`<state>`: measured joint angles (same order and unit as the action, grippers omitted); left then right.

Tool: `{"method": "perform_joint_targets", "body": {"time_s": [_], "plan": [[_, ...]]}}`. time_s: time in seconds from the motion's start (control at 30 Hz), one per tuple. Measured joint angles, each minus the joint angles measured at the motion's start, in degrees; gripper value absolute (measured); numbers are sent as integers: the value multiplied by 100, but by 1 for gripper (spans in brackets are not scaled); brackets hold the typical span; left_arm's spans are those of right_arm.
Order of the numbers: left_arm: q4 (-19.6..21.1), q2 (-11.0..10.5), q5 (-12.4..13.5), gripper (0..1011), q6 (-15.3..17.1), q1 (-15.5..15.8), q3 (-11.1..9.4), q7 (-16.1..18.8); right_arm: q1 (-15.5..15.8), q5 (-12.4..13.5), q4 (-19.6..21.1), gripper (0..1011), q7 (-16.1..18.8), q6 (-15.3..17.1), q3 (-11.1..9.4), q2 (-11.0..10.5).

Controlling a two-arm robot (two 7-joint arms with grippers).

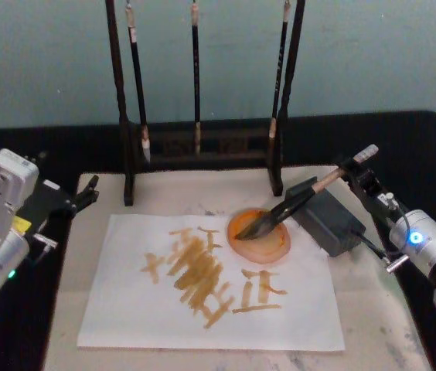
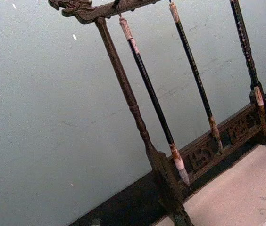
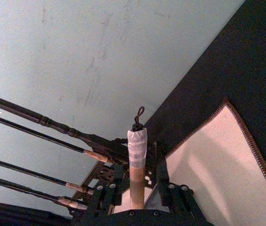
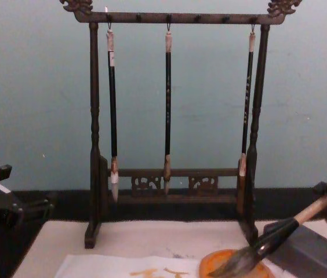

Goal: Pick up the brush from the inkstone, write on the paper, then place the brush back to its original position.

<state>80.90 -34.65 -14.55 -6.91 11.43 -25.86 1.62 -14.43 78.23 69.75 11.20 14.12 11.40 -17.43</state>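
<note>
Tool on the right opening around the pale upper handle of the brush, close under its black loop. Brush slanting down across a dark grey block, bushy tip lying in an orange dish on the far right part of the paper. Likely trouble from here: with so high a grip, may pivot in the hold and swing the tip wide; on a flat pull, could catch the dish rim and drag the dish over the sheet, smearing the yellow-orange strokes; on a backward lift, could knock the rack and its 3 thin brushes, near behind. Left tool parked at the left edge of the table, well apart from the brush.
</note>
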Motion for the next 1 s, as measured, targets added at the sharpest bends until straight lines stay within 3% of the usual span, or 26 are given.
{"method": "perform_joint_targets", "body": {"time_s": [0.6,0.7,1.0], "plan": [[0,0,0,1010,0,0,0,0,0,-6,0,958,4,6,-3,2],[0,0,0,1010,0,0,0,0,0,-6,0,1000,4,6,-3,2],[0,0,0,1010,0,0,0,0,21,8,38,1000,1,0,28,-38]]}}
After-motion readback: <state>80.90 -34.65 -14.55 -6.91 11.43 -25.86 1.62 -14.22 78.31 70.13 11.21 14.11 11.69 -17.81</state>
